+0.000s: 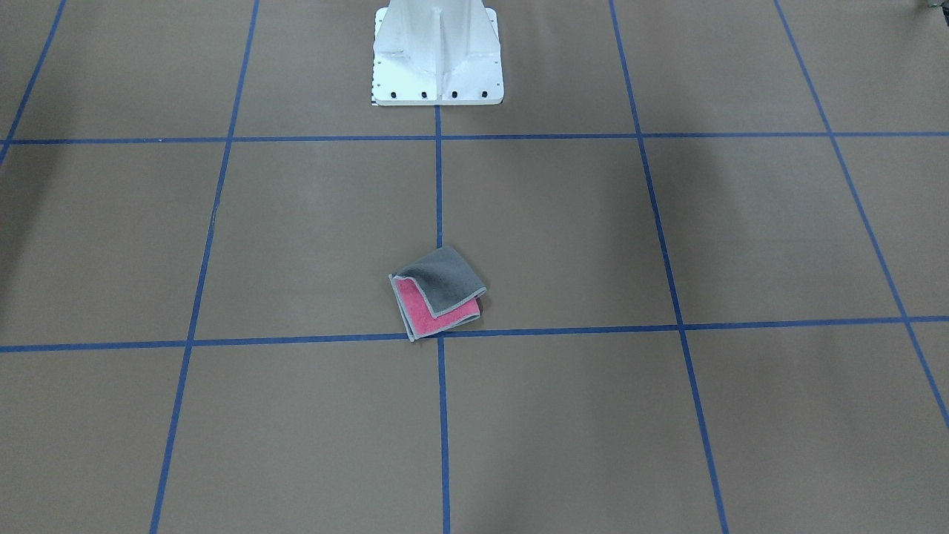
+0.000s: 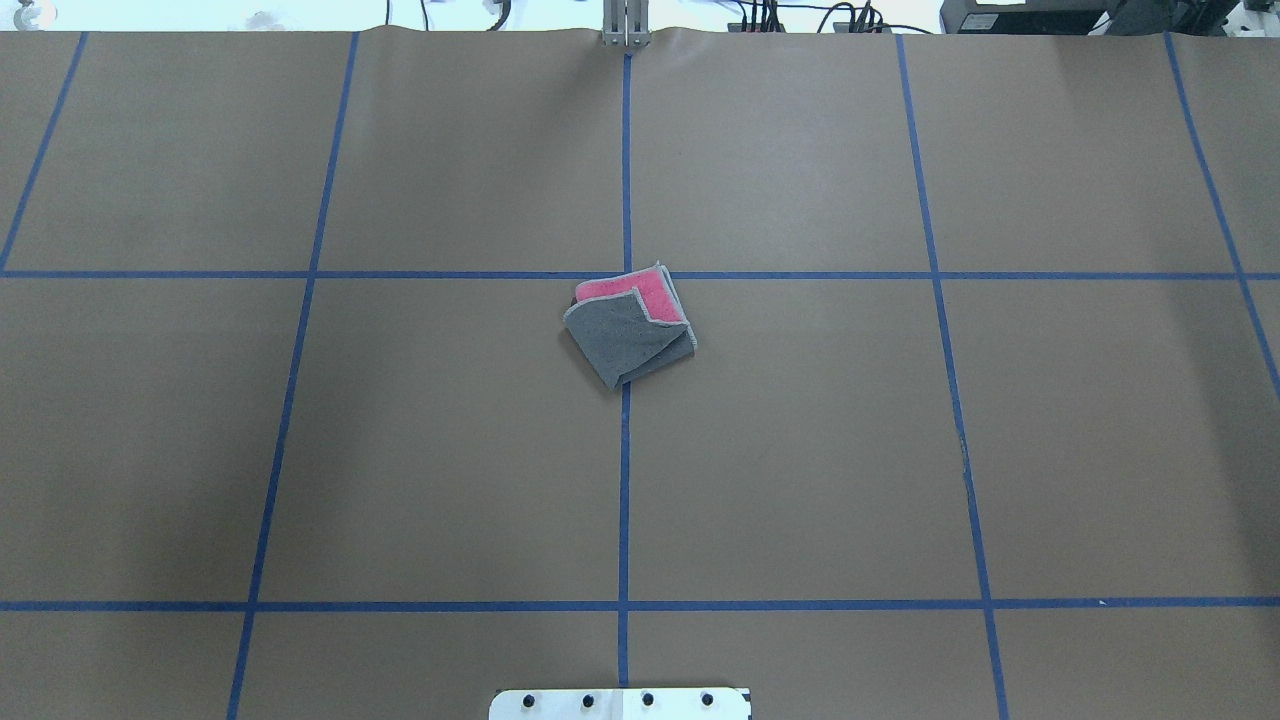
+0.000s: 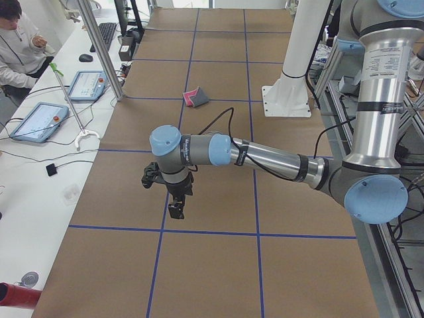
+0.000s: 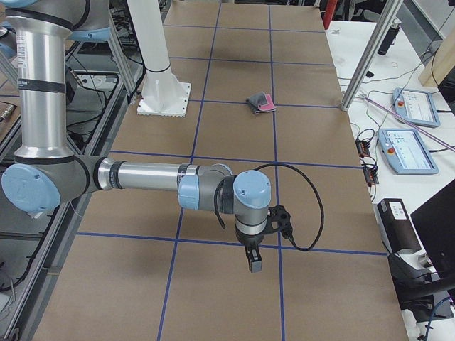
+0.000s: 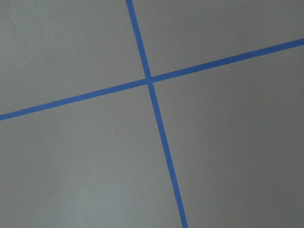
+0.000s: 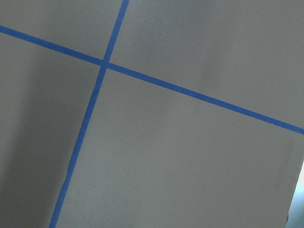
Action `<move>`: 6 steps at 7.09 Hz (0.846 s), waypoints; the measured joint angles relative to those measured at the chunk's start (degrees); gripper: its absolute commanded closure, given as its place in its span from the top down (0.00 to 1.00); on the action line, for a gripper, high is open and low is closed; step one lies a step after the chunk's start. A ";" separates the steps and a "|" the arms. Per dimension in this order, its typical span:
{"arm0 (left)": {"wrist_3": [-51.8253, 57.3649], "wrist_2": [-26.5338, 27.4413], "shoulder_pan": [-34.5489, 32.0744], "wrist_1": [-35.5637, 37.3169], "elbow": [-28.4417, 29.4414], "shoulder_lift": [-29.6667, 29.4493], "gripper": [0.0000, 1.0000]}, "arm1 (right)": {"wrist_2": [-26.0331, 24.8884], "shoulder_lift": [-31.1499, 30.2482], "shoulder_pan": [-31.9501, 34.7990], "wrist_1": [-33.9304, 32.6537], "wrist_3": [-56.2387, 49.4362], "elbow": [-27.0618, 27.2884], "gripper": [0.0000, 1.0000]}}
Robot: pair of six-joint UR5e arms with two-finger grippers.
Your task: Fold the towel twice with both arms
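Around towel (image 1: 436, 294): bare table (image 1: 222, 230) paper on every side, nothing touching it.
Pedestal (image 1: 437, 53): stands at the robot's edge, well apart from towel.
Post (image 2: 625, 25): at the operators' edge, opposite the pedestal.
Left gripper (image 3: 175, 211): hangs above bare paper near the left end, well apart from towel.
Right gripper (image 4: 254, 266): likewise near the right end.

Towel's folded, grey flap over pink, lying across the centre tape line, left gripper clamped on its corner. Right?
Not the gripper part. The overhead exterior view shows the towel lying alone, with nothing touching it; in the exterior left view the left gripper hangs well away from it. The rest holds: folded, grey flap over pink, across the centre tape line.
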 measured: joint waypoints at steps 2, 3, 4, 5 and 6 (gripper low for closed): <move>-0.77 -4.89 -3.27 -0.26 -0.35 2.26 1.00 | 0.64 0.50 -1.52 0.00 5.80 0.17 1.00; -0.87 -5.78 -4.39 -1.25 -1.38 3.82 1.00 | 0.68 0.67 -2.42 0.10 7.43 0.30 1.00; -0.99 -6.09 -4.88 -3.16 -2.46 5.37 1.00 | 0.69 0.71 -2.91 0.22 8.13 0.38 1.00; -1.02 -6.18 -5.05 -4.91 -3.13 6.27 1.00 | 0.67 0.70 -3.17 0.30 8.36 0.46 1.00; -0.99 -6.19 -5.08 -6.31 -3.56 6.62 1.00 | 0.64 0.69 -3.26 0.33 8.41 0.51 1.00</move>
